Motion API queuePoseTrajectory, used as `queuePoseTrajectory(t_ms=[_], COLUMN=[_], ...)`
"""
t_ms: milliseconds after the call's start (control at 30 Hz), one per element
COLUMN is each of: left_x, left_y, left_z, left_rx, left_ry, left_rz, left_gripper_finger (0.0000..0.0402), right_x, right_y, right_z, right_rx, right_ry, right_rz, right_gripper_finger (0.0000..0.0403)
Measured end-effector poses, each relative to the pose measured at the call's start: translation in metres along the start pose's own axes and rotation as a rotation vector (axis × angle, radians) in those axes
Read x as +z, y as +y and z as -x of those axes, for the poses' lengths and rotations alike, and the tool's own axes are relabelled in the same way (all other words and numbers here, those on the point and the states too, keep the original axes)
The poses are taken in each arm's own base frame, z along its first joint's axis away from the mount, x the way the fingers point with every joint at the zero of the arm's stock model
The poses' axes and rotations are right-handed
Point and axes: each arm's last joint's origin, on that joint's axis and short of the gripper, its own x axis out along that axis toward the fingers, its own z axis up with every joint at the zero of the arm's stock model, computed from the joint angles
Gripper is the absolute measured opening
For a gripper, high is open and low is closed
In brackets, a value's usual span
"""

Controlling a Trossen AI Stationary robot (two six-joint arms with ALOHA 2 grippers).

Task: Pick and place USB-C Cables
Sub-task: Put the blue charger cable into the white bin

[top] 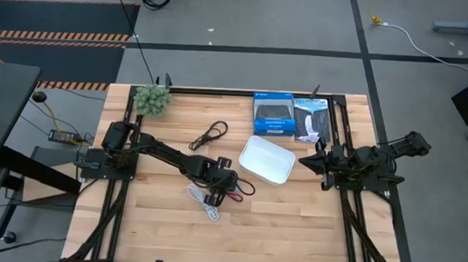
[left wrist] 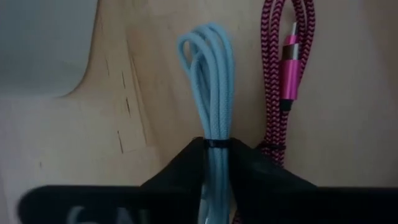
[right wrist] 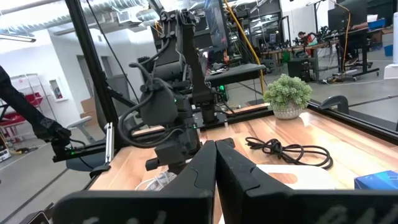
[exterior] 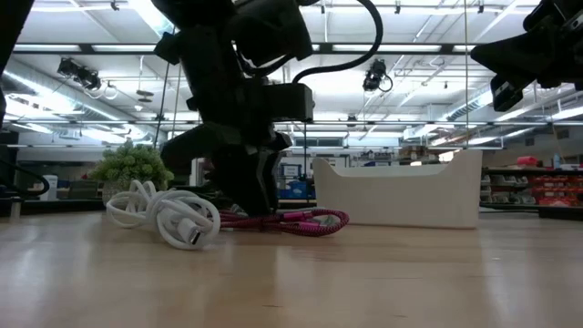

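My left gripper (left wrist: pixel 214 148) is down at the table's middle (top: pixel 219 184), shut on the grey-blue cable (left wrist: pixel 208 74), a narrow coil lying out ahead of the fingers. The dark red cable (left wrist: pixel 283 68) lies right beside it on the wood (top: pixel 241 187). The white cable (top: pixel 202 201) sits coiled on the table on the near side of the gripper (exterior: pixel 173 219). The black cable (top: pixel 210 134) lies farther back. The white tray (top: pixel 268 161) stands to the right. My right gripper (right wrist: pixel 216 163) waits shut, raised by the table's right edge (top: pixel 311 159). My left gripper pinches the grey-blue cable's bundled strands between its two fingers, at the small tie (left wrist: pixel 214 144) near one end of the coil. The fingers (exterior: pixel 255 196) come from above, pointing down to the table. The coil's loop end (left wrist: pixel 205 40) stretches ahead over the wood; whether it is lifted I cannot tell.
A small green plant (top: pixel 151 100) stands at the far left corner. A blue box (top: pixel 272 114) and a second package (top: pixel 311 119) lie at the far edge behind the tray. Bare wood lies along the near edge.
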Motion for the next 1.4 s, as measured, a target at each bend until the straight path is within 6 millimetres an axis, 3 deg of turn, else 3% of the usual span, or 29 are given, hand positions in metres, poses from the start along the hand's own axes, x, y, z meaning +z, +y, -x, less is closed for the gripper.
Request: queuePoseTrajectory(t_ms=[100, 400, 800, 1133, 1400], left_x=[0.0, 0.014, 0.062, 0.118, 0.145], left_y=[0.0, 0.005, 0.024, 0.056, 0.095], left_z=[0.002, 0.016, 0.051, 0.118, 0.181], left_rx=[-0.015, -0.011, -0.009, 0.062, 0.166], left_ry=[-0.003, -0.03, -0.216, -0.446, -0.64], left_rz=[0.002, 0.005, -0.029, -0.059, -0.016], left_gripper_finger=[0.0036, 0.0035, 0.0037, 0.0038, 0.0038], right_x=[0.0, 0.0, 0.0, 0.0, 0.0], right_y=[0.0, 0.0, 0.0, 0.0, 0.0], right_z=[0.0, 0.0, 0.0, 0.0, 0.0], right_rx=[0.0, 0.0, 0.0, 0.0, 0.0], right_ry=[0.0, 0.0, 0.0, 0.0, 0.0], right_rz=[0.0, 0.0, 0.0, 0.001, 0.0], right_gripper_finger=[0.0014, 0.0014, 0.0014, 0.0014, 0.0014])
